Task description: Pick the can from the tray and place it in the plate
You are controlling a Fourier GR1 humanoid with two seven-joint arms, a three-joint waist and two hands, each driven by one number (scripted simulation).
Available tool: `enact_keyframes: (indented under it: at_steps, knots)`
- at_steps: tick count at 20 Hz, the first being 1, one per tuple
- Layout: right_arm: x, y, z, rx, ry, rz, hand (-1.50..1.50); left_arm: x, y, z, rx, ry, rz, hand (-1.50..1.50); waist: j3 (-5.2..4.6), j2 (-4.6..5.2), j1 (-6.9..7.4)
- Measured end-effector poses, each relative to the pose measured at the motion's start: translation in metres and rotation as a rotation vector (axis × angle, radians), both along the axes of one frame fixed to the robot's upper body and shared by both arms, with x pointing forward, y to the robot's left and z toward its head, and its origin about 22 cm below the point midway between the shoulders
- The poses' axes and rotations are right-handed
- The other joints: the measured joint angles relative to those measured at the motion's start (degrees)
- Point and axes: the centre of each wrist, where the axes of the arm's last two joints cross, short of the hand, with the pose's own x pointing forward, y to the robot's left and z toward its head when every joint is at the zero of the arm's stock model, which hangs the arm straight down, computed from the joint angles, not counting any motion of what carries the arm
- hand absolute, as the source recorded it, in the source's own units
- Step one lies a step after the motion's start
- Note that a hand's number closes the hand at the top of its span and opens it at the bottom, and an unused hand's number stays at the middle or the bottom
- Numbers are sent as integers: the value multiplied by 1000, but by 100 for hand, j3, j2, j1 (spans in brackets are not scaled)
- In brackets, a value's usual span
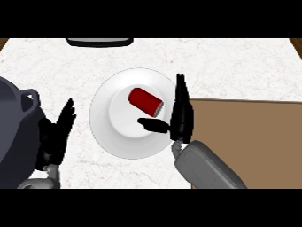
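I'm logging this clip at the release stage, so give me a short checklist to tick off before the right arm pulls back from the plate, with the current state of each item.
1. Can is on the white plate: ok, it lies on its side in the plate's middle.
2. Right robot hand has let go: ok, fingers are straight beside the can and the thumb points toward it without curling round it.
3. Can will stay put: cannot tell, since it lies on its side and might roll.
4. Brown tray holds nothing more to move: ok as far as visible.
5. Left robot hand is out of the way: ok, open, between plate and dark pot.
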Motion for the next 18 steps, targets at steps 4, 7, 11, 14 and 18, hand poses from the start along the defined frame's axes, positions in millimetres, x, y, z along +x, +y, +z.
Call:
enact_keyframes:
  at_steps: [4, 7, 11, 14, 18]
  knots:
    - [-9, -17, 0, -8, 10, -15, -150, 1, 5, 5, -1, 2, 5, 0, 0, -3, -19]
    - [-11, -29, -8, -21, 7, -45, -150, -1, 2, 0, 3, -3, 5, 0, 0, -1, -15]
    - [-20, -39, -11, -21, 3, -73, -150, 2, 4, 2, -1, 2, 2, 0, 0, 0, -20]
    - [-27, -51, -14, -20, -6, -94, -150, -2, 1, 1, -6, 3, 0, 0, 1, -1, -19]
    - [-28, -71, -15, -16, -22, -133, -150, -3, 4, 2, -5, 3, 8, 0, 1, 0, -16]
